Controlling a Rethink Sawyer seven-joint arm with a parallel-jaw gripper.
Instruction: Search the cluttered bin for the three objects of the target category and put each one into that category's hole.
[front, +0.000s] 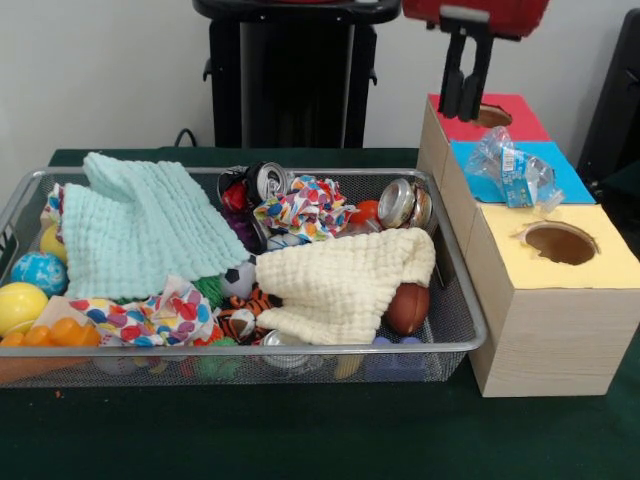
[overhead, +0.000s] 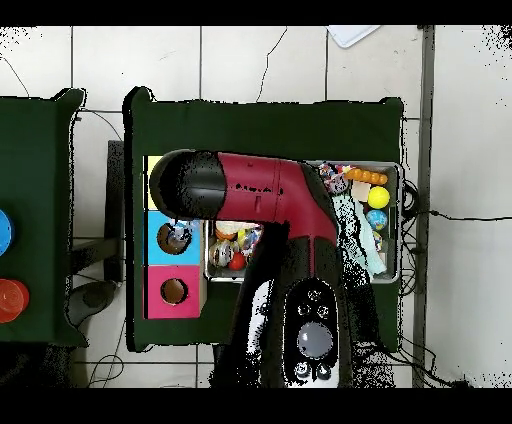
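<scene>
A crushed clear bottle with a blue label (front: 510, 170) lies on the blue paper surround (front: 572, 183) of the middle wooden box and covers its hole. In the overhead view the bottle (overhead: 178, 236) sits on the blue square. My gripper (front: 466, 100) hangs high up, by the bin side of the yellow-surround box. Its fingers are slightly apart and empty. In the overhead view the fingers are hidden. The wire mesh bin (front: 470, 330) stands left of the boxes. No other bottle shows in it.
The bin holds a mint cloth (front: 140, 225), a cream cloth (front: 345, 280), patterned cloths, silver cans (front: 400, 203), balls and a small football (front: 407, 308). The yellow-surround hole (front: 560, 243) is on the nearest box. The robot pedestal (front: 290, 80) stands behind.
</scene>
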